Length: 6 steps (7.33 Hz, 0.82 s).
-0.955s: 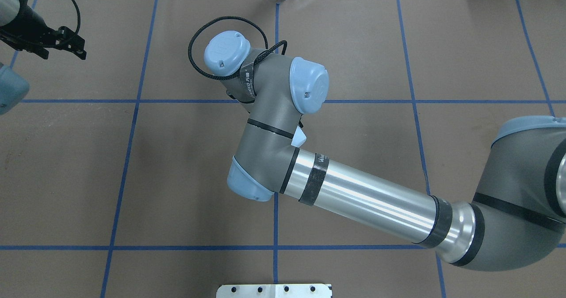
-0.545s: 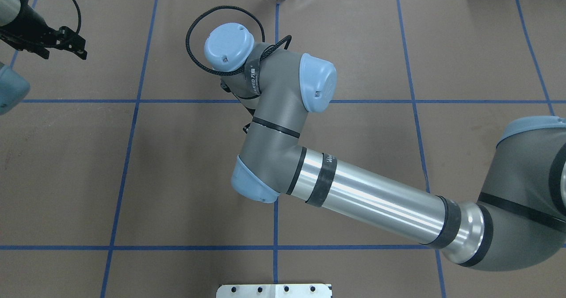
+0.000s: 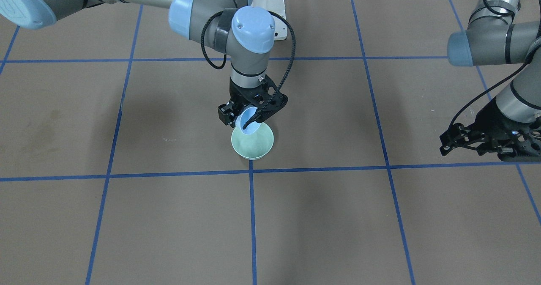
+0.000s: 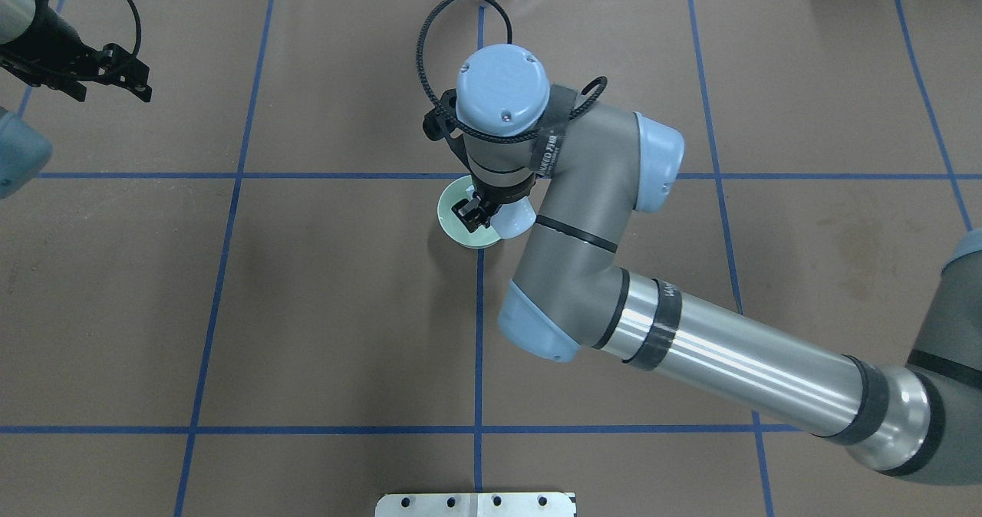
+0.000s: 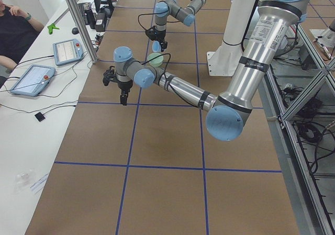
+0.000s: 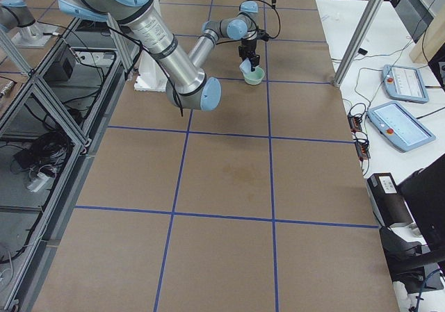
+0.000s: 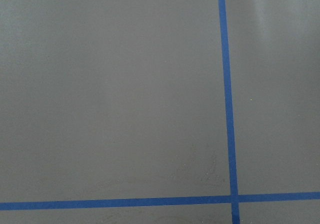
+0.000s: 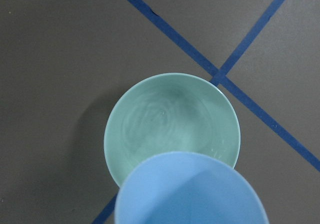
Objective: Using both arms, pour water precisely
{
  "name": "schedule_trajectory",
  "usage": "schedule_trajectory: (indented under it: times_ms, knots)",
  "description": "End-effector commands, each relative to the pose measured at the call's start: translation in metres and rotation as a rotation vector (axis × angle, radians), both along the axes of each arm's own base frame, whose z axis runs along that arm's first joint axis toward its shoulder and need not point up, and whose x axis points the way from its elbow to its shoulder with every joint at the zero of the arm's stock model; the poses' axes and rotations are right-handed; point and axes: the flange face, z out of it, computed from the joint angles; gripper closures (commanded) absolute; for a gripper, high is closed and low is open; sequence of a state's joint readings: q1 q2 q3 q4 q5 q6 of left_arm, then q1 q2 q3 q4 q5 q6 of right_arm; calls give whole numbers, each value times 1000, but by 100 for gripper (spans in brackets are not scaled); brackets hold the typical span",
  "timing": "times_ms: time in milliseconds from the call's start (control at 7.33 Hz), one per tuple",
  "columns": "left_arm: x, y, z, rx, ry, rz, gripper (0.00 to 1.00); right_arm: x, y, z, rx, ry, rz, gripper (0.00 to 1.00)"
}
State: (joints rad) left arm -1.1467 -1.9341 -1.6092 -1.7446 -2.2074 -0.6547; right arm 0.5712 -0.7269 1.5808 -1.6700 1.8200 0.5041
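My right gripper (image 3: 247,118) is shut on a light blue cup (image 3: 250,124), tilted with its mouth over a pale green bowl (image 3: 252,143) near the table's middle. In the overhead view the cup (image 4: 515,218) and bowl (image 4: 459,218) peek out under the right wrist. The right wrist view has the cup's rim (image 8: 190,194) low in front of the bowl (image 8: 172,124); faint ripple-like swirls of water show inside it, no stream. My left gripper (image 4: 142,80) hangs open and empty at the far left, well away from the bowl. The left wrist view holds only bare mat.
Blue tape lines (image 4: 479,348) divide the brown mat into squares. A white base plate (image 4: 476,504) sits at the near edge. Beyond the far edge stand an aluminium post (image 5: 78,20) and tablets (image 5: 68,51), with a seated person (image 5: 13,20).
My right arm has swung its wrist to the right and turned it, so the bowl and cup now show under it. The left arm has stayed put.
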Motion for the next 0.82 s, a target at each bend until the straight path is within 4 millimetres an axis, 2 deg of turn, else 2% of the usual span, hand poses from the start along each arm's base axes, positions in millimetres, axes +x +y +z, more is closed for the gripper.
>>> schedule_trajectory:
  times_ms: [0,136,273,409,545,682]
  knots:
    - [0,2,2,1,2,-1,0,69,20,14,120,-207,180,100]
    - [0,2,2,0,3,-2,0,87,23,20,108,-276,298,100]
    - [0,2,2,0,3,-2,0,103,19,25,60,-312,517,100]
    - [0,2,3,-1,2,-3,0,121,35,47,39,-324,644,100]
    - [0,2,2,2,3,-2,0,141,59,79,52,-318,776,100]
    - [0,2,1,3,4,-2,0,163,66,98,9,-343,896,100]
